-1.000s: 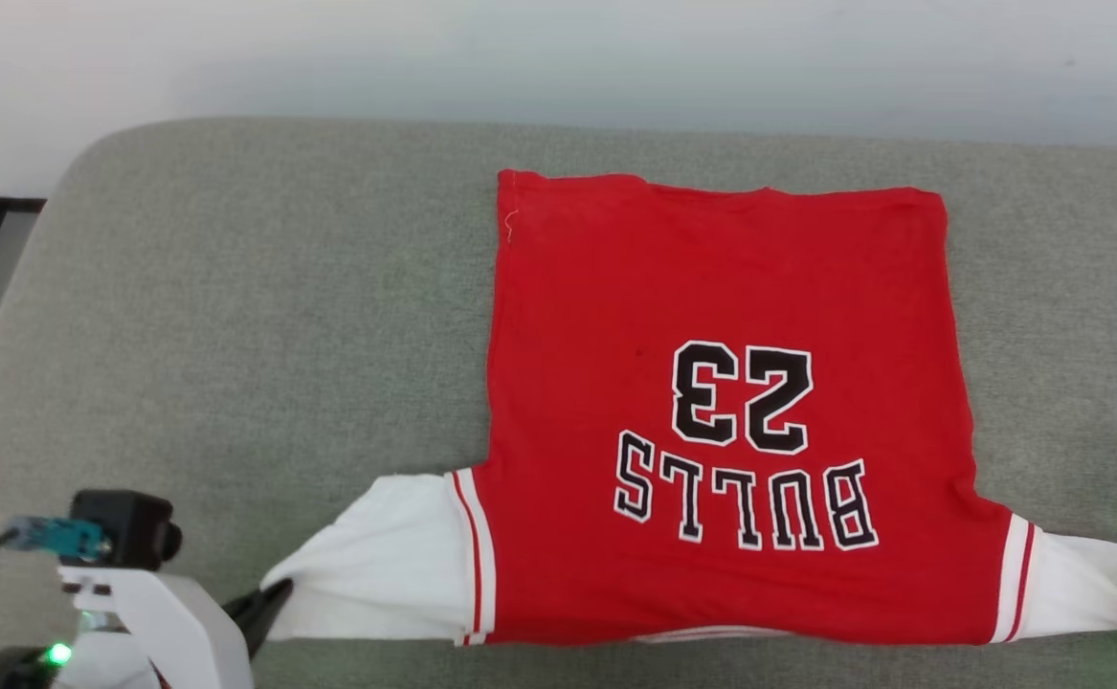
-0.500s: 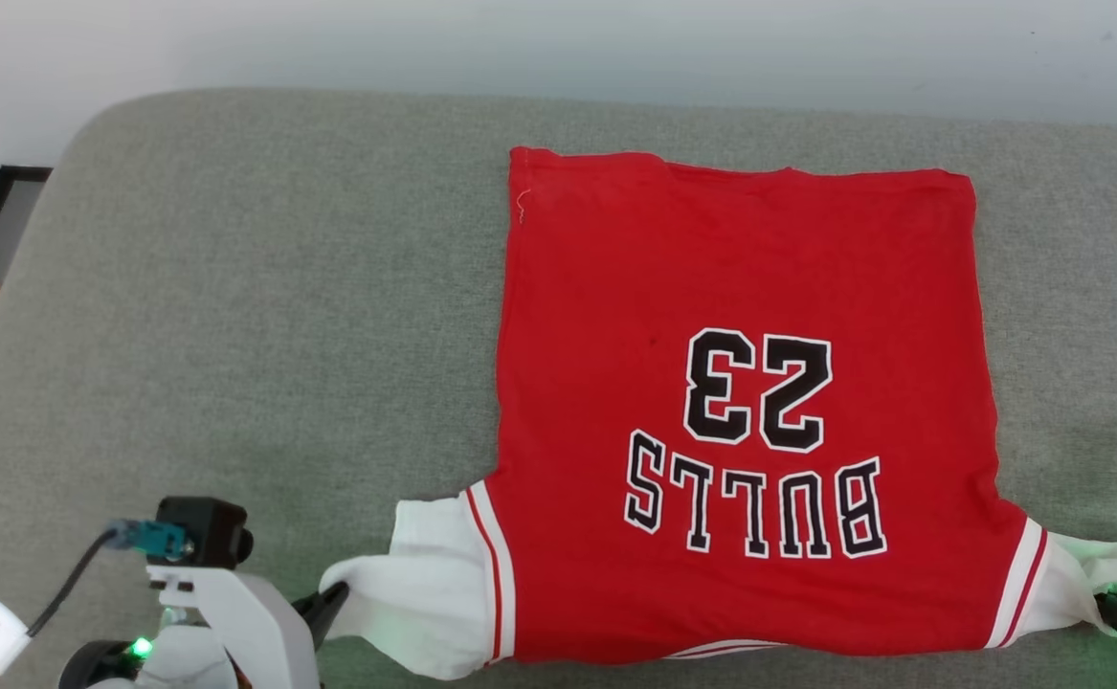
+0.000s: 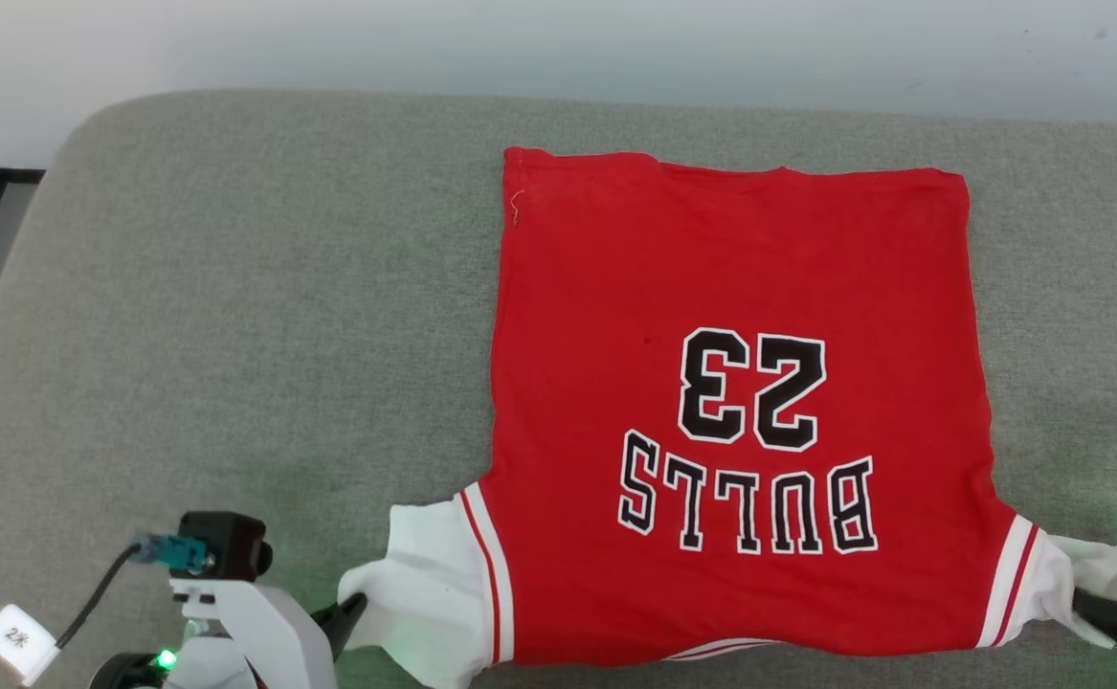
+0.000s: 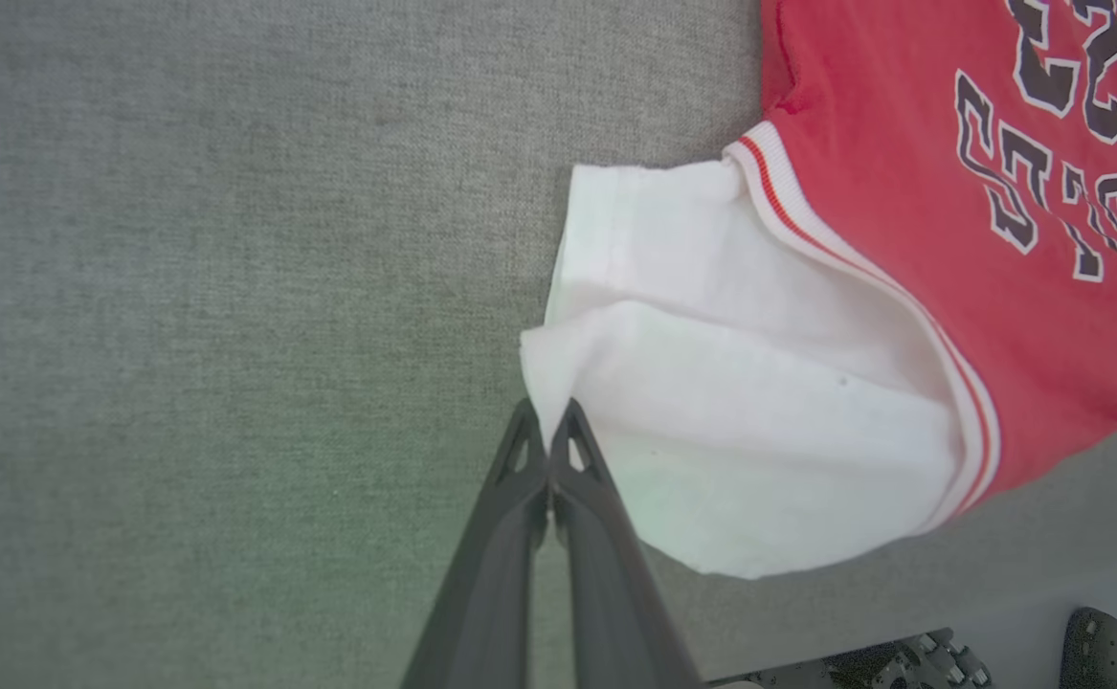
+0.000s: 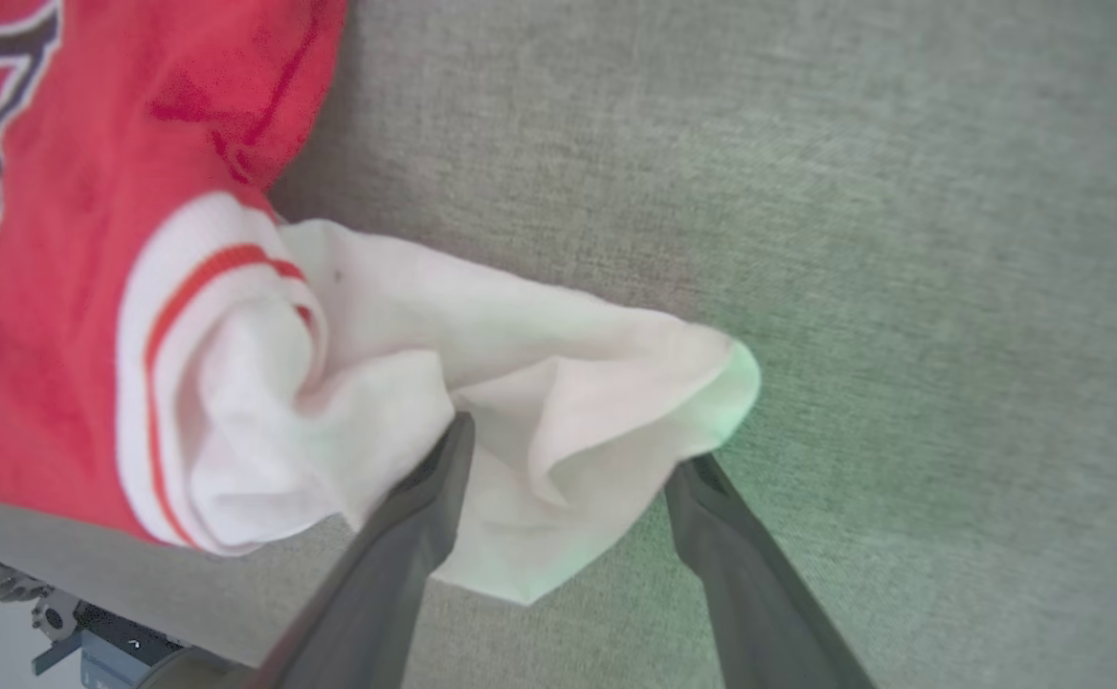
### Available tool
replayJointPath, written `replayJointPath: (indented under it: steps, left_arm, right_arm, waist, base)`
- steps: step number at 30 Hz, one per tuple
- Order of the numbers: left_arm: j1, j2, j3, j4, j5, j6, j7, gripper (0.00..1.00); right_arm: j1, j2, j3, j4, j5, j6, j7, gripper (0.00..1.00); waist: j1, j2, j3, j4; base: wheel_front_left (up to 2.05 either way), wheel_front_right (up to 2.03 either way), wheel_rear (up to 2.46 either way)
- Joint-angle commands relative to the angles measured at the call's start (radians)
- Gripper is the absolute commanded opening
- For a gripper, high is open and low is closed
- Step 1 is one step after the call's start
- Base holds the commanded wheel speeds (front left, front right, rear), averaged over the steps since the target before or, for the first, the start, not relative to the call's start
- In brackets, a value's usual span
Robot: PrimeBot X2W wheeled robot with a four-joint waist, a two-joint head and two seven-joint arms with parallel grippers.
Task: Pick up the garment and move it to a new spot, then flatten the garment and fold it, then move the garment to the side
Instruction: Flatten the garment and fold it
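In the head view, the garment point(image 3: 730, 402) is lying flat on the right half of the grey cloth-covered desk point(image 3: 233, 335), its letters upside down. The left end effector point(image 3: 352, 612) is touching the left sleeve point(image 3: 424, 593). The right end effector point(image 3: 1104, 617) is at the right sleeve point(image 3: 1084, 574).

In the left wrist view, the left end effector point(image 4: 548, 421) is squeezing tight on a corner of the white left sleeve point(image 4: 740, 411).

In the right wrist view, the right end effector point(image 5: 568, 450) is standing wide open. The bunched right sleeve point(image 5: 520, 383) is lying loose between its fingers point(image 5: 424, 507).
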State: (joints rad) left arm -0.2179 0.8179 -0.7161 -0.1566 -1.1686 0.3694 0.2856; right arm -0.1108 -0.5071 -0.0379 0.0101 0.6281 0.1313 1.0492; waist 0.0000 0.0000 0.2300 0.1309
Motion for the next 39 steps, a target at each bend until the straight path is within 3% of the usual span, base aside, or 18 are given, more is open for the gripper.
replayJointPath:
  steps: [1, 8, 13, 18, 22, 30, 39]
  left_arm:
    - [0.010, -0.007, -0.002, 0.000, 0.003, -0.004, -0.007, 0.00]
    - [-0.008, -0.020, -0.013, -0.004, 0.024, -0.012, -0.016, 0.00]
    - [-0.045, -0.047, -0.022, -0.003, 0.044, -0.030, -0.024, 0.00]
    - [-0.100, -0.084, -0.038, 0.015, 0.066, -0.063, -0.023, 0.00]
    - [-0.141, -0.118, -0.053, 0.042, 0.077, -0.092, -0.018, 0.00]
    - [-0.208, -0.183, -0.084, 0.091, 0.095, -0.143, -0.011, 0.00]
    - [-0.231, -0.215, -0.095, 0.143, 0.088, -0.174, -0.013, 0.00]
  right_arm:
    - [0.015, -0.007, -0.030, -0.045, 0.016, -0.001, 0.029, 1.00]
    - [-0.048, -0.013, -0.167, -0.248, -0.007, -0.001, 0.114, 1.00]
    - [-0.225, 0.006, -0.178, -0.234, -0.076, -0.001, 0.049, 1.00]
    - [-0.459, 0.038, -0.142, -0.027, -0.186, -0.001, -0.095, 1.00]
    - [-0.620, 0.057, -0.116, 0.198, -0.260, -0.001, -0.135, 1.00]
    - [-0.835, 0.064, -0.131, 0.547, -0.380, -0.001, -0.094, 1.00]
    - [-0.881, 0.076, -0.188, 0.763, -0.514, -0.001, -0.027, 1.00]
  waist:
    - [0.0000, 0.0000, -0.001, 0.001]
    - [0.0000, 0.0000, 0.031, 0.027]
    - [0.0000, 0.0000, 0.090, 0.064]
    - [0.0000, 0.0000, 0.163, 0.115]
    - [0.0000, 0.0000, 0.202, 0.158]
    - [0.0000, 0.0000, 0.246, 0.234]
    - [0.0000, 0.0000, 0.261, 0.264]
  base:
    - [0.00, 0.00, 0.00]
    - [0.00, 0.00, 0.00]
    - [0.00, 0.00, 0.00]
    - [0.00, 0.00, 0.00]
    - [0.00, 0.00, 0.00]
    - [0.00, 0.00, 0.00]
    - [0.00, 0.00, 0.00]
